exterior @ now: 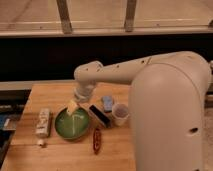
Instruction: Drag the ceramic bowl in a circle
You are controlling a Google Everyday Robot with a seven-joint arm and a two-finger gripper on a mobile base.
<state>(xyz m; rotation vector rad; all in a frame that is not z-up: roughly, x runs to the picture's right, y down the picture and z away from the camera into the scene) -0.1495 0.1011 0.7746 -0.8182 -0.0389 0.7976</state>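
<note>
Nearest to you, close to the front edge of the table (55, 159), lies a long red-brown thing (96, 140), and left of it a small white bit (41, 143). Just behind them you find the bowl (73, 125), green and round, in the left half of the table, about midway between the front and back edges. A white packet (43, 122) lies beside it, toward the left edge.

The gripper (73, 110) hangs at the far rim of the bowl and points down into it. Its fingers stand wide apart. One yellowish finger (72, 106) is over the rim, and a pale streak reaches into the green inside. You cannot tell if the fingers touch the bowl, and nothing is clamped between them.

Right of the bowl, just beside its rim, lies a dark block (100, 117), then a cup (120, 114), and a blue thing (107, 102) is a little farther back. The arm (120, 70) comes in from the right over the back half of the table.
</note>
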